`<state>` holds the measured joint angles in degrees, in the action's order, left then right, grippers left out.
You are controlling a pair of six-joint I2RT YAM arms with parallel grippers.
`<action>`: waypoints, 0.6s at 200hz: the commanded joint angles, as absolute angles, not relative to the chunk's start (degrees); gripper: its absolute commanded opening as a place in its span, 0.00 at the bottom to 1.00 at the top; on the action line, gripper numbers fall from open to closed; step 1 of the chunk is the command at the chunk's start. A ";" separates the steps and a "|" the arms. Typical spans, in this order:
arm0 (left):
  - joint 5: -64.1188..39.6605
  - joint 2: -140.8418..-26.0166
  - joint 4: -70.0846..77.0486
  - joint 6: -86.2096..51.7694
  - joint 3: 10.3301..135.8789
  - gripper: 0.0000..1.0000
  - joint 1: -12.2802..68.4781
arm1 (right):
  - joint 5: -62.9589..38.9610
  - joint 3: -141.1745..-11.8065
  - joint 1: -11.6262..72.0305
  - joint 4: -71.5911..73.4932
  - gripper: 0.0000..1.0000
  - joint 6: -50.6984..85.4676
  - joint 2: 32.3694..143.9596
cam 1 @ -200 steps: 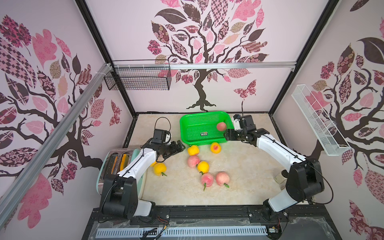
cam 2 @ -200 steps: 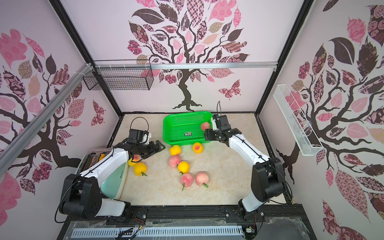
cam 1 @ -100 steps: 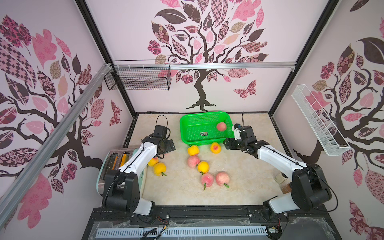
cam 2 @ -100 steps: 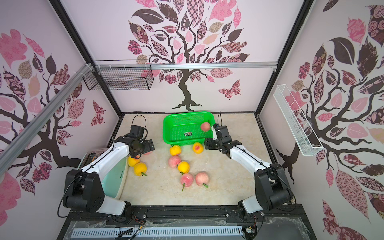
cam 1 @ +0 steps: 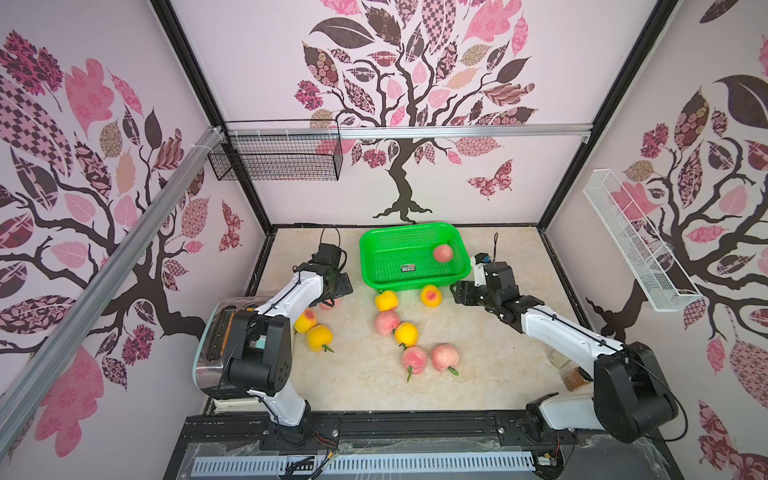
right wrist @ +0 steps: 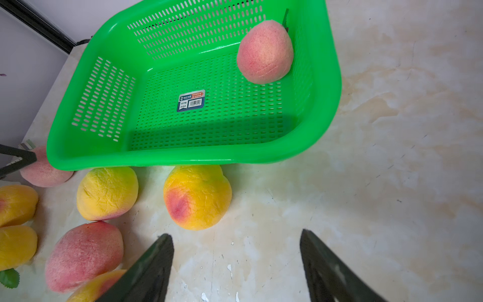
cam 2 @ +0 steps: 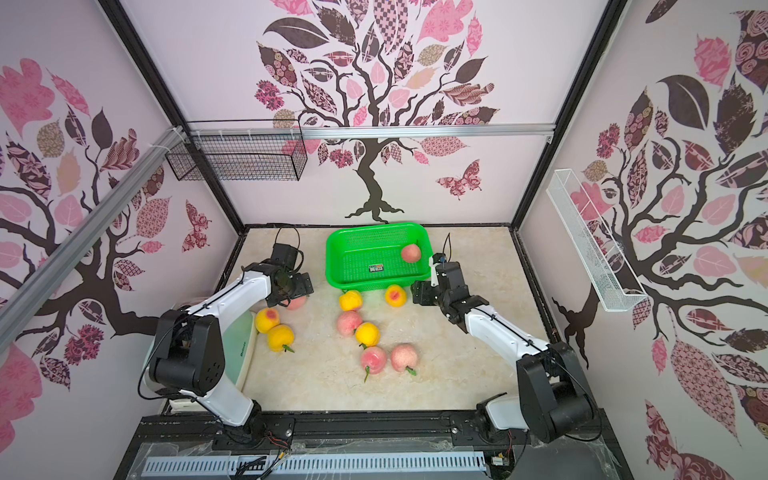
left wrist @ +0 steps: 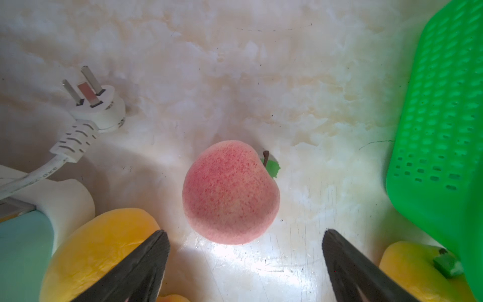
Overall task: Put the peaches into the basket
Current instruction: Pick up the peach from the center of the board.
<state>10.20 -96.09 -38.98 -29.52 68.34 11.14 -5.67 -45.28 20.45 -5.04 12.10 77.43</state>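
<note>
**Both arms reach toward the basket; neither gripper holds anything.**
The left gripper points down, jaws wide, over a pink peach on the table, left of the basket. The right gripper aims left, jaws parted, near a red-spotted yellow peach just beside the basket's near wall. One basket peach lies by the right wall.

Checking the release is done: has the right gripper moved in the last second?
Yes: the right gripper backed away from the basket rim, toward the near side.
</note>
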 commanded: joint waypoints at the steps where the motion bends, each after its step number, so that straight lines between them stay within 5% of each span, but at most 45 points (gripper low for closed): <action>1: 10.50 -97.88 -39.17 -28.78 69.56 0.96 10.95 | -4.15 -44.87 20.82 -2.90 0.78 12.98 75.85; 120: 8.20 -101.65 -37.44 -28.12 68.04 0.91 8.26 | -4.13 -44.16 20.98 -2.20 0.78 13.33 76.72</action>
